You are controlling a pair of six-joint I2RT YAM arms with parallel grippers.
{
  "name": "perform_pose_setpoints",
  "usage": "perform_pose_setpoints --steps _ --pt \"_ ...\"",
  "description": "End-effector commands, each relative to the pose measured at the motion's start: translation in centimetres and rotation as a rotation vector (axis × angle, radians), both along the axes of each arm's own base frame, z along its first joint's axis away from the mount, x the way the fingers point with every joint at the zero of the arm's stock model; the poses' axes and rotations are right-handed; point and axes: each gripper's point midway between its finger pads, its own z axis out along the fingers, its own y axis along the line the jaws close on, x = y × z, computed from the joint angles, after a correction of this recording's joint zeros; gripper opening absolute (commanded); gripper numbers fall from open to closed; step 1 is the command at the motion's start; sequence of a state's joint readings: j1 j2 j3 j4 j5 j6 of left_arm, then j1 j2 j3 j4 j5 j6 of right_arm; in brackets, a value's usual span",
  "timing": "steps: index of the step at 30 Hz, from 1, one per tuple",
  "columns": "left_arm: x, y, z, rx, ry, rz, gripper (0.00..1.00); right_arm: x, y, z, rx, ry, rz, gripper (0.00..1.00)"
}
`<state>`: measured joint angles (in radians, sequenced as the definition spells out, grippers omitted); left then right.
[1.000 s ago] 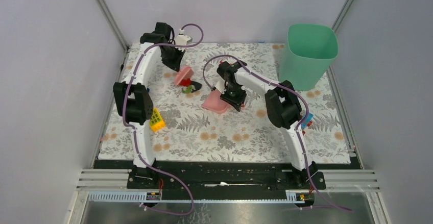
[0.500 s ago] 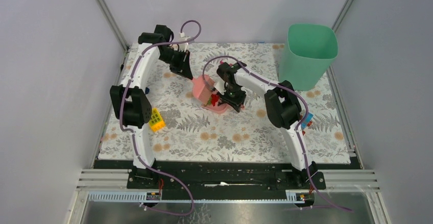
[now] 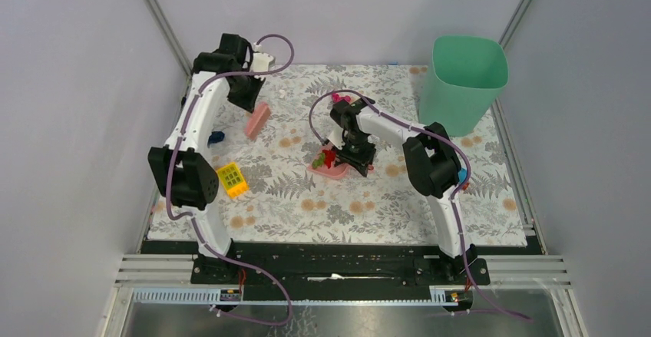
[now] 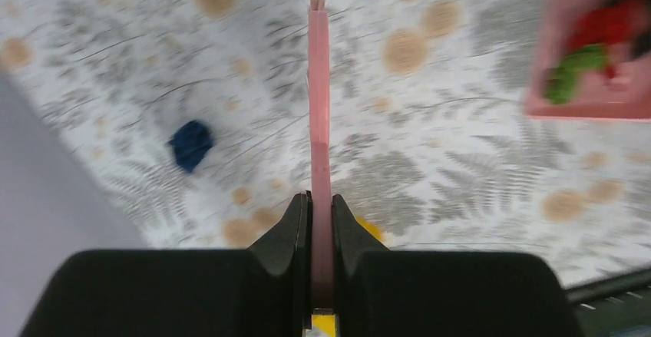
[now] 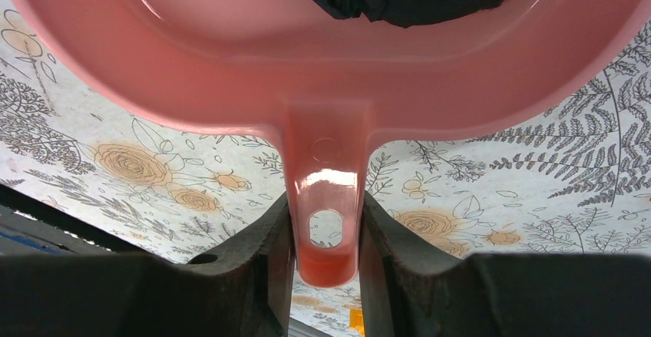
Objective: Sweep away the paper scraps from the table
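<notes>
While both arms reach out over the white-and-grey leaf-patterned bench [image 3: 345, 206], the left pincer [image 4: 320, 203] is clamped tight on a thin flat pink plastic sweeper blade [image 4: 318, 107]. The left wrist view shows this blade edge-on, pointing straight away from the camera. Left of the blade and well apart from it, one dark blue crumpled paper scrap [image 4: 190, 143] lies on the bench near its left edge. The right pincer [image 5: 326, 206] grips the handle of a shallow pink plastic dustpan [image 5: 230, 68], one finger pressed on each side. From above, the dustpan sits near the middle of the bench and holds small red and green pieces [image 3: 325, 156]; whether they are paper cannot be told. A yellow studded toy brick [image 3: 232, 180] lies just beside the left arm. A tall mint-green plastic bin [image 3: 468, 84] stands at the far right corner.
</notes>
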<state>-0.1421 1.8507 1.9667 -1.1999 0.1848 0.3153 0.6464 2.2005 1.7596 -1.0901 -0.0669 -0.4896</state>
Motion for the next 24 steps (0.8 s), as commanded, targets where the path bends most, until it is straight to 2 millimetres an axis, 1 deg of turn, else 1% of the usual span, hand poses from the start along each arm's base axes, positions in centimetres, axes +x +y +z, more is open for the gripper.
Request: perform_pose_setpoints --steps 1,3,4,6,7,8,11,13,14,16,18,24 --pt "2.4 7.4 1.2 0.391 -0.163 0.107 0.00 -0.6 0.4 2.0 0.021 -0.010 0.017 0.00" --pt "3.2 10.2 1.8 0.521 -0.236 0.153 0.00 -0.7 0.5 1.9 0.024 -0.006 0.015 0.00" --pt "3.9 11.6 1.9 0.568 -0.279 0.186 0.00 -0.7 0.5 2.0 0.025 -0.006 0.015 0.00" --pt "4.5 13.9 2.2 0.602 -0.327 0.240 0.00 -0.7 0.5 1.9 0.025 -0.005 0.014 0.00" --pt "4.7 14.7 2.0 0.594 -0.333 0.263 0.00 -0.7 0.5 1.9 0.024 -0.003 0.013 0.00" --pt "4.9 15.6 1.7 0.589 -0.330 0.286 0.00 -0.7 0.6 1.9 0.024 -0.003 0.014 0.00" --pt "5.5 18.4 -0.4 0.615 -0.294 0.338 0.00 -0.8 0.8 1.9 0.026 -0.001 0.019 0.00" --pt "5.8 19.7 -1.9 0.620 -0.266 0.357 0.00 -0.9 0.9 1.9 0.026 0.000 0.022 0.00" --pt "5.9 20.1 -2.7 0.610 -0.250 0.361 0.00 -1.0 0.9 1.9 0.026 0.002 0.023 0.00" --pt "6.0 19.8 -4.0 0.570 -0.218 0.354 0.00 -1.1 0.9 1.9 0.025 0.005 0.024 0.00" --pt "5.7 18.8 -5.2 0.510 -0.172 0.346 0.00 -1.2 0.9 1.8 0.027 0.011 0.025 0.00" --pt "3.9 15.4 -6.9 0.313 -0.030 0.386 0.00 -1.5 1.1 1.6 0.028 0.022 0.028 0.00"
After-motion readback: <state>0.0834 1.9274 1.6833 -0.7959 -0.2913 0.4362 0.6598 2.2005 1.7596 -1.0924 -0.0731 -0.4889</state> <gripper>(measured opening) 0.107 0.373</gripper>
